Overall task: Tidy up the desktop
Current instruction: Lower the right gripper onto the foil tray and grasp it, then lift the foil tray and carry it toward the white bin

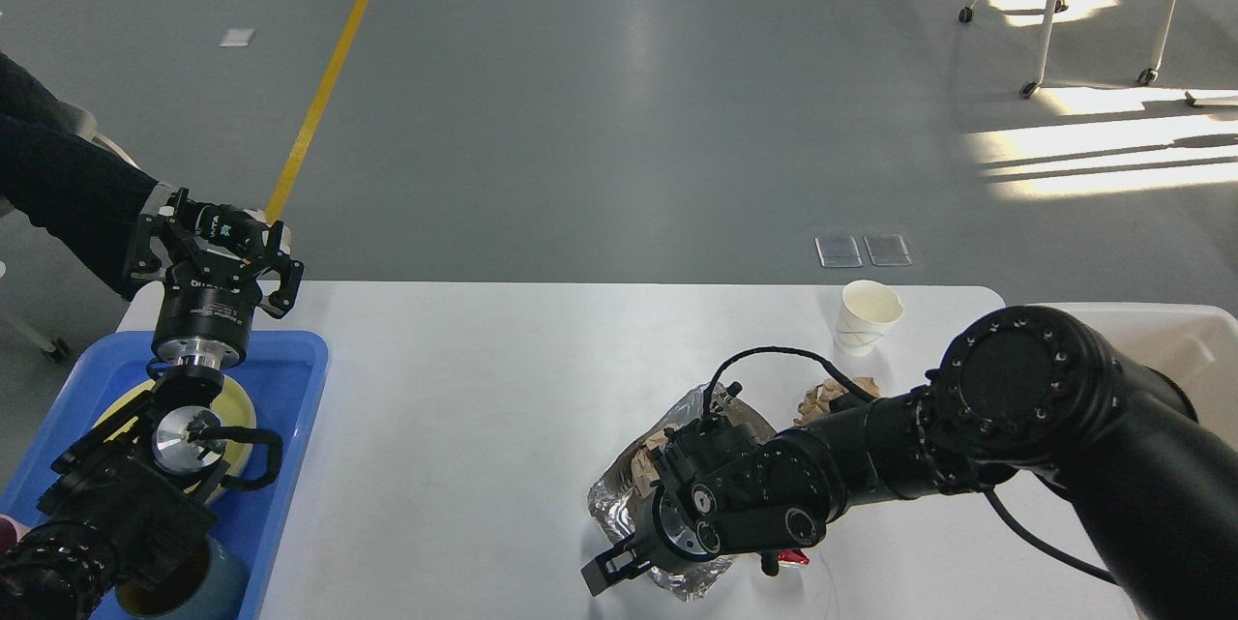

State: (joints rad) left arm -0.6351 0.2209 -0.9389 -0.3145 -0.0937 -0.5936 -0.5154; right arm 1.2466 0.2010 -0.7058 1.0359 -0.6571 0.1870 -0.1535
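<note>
Head view. The counter (484, 407), white and wide, is filling the middle of the frame.

- Blue tray (290, 378), at the counter's left edge: holding a yellow plate (242, 407) and a grey-blue cup (218, 591); apparently already sorted.
- Left gripper (218, 238): hanging above the tray's far end, fingers spread, holding nothing.
- Foil wrapper (619, 494), with brown paper inside: lying on the counter near its front edge.
- Right gripper (604, 574): reaching low at the foil's near edge; whether its fingers are pinching the foil, one cannot tell.
- Red wrapper (793, 557): mostly hidden under the right arm.
- Crumpled brown paper (822, 398) and paper cup (868, 315): sitting loose toward the counter's far right.

Judgement: tidying is standing partway, with four litter items left.
</note>
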